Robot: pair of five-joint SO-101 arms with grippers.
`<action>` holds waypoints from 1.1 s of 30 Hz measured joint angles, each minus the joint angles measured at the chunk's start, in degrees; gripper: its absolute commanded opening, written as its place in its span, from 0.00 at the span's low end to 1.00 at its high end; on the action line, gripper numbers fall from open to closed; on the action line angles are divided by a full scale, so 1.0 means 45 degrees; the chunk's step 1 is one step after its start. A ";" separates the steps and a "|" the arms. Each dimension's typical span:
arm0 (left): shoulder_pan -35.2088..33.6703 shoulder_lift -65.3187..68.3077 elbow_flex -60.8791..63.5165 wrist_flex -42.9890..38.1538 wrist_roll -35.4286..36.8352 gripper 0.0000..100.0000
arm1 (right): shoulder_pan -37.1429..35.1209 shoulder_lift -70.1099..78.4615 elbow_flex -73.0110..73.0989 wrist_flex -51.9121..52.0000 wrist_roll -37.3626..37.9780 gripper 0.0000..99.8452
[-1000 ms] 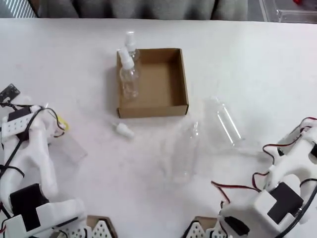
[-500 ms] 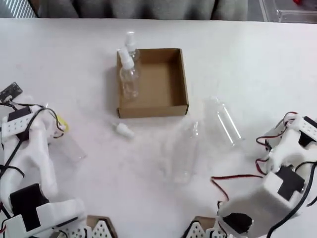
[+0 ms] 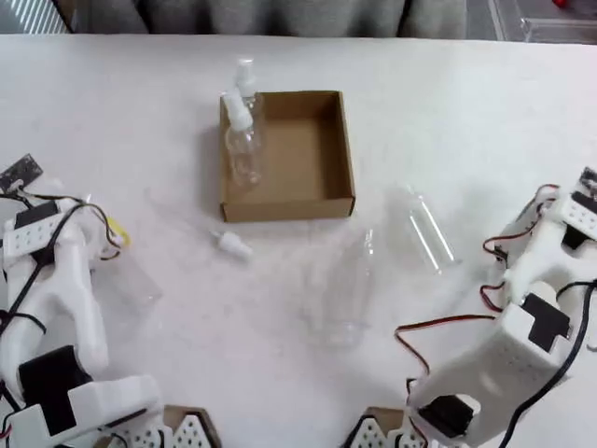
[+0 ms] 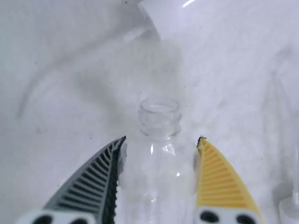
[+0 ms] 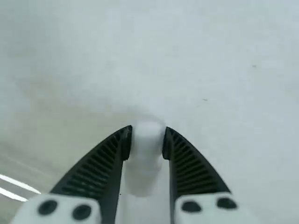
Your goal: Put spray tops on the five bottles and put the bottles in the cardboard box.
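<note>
The cardboard box sits mid-table. One capped bottle lies inside along its left wall, and another capped bottle stands in the box's back-left corner. A loose white spray top lies in front of the box. Two uncapped clear bottles lie to the right of it. My left gripper is shut on a third uncapped clear bottle, seen by the left arm as bottle. My right gripper is shut on a white spray top at the table's right side.
The left arm fills the near-left corner and the right arm the near-right, trailing red wires. The loose white spray top lies just beyond the held bottle's neck. Bare white table surrounds the box.
The right arm has moved toward the back of the table. The left arm and the bottles have stayed put.
</note>
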 measured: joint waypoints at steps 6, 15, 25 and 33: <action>0.0020 0.0000 0.0332 -0.0430 -0.0020 0.06 | 0.0547 0.0020 -0.3028 0.2540 0.1875 0.02; 0.1387 -0.1211 0.0332 -0.0059 0.0000 0.02 | 0.1446 0.0020 -0.6564 0.6662 0.4142 0.02; 0.6545 -0.6603 0.0332 0.0664 -0.0020 0.02 | 0.3106 -0.0352 -0.6525 0.6759 0.5529 0.02; 1.1917 -0.8225 0.0371 -0.1661 -0.2442 0.02 | 0.4317 -0.1328 -0.6212 0.5841 0.5919 0.02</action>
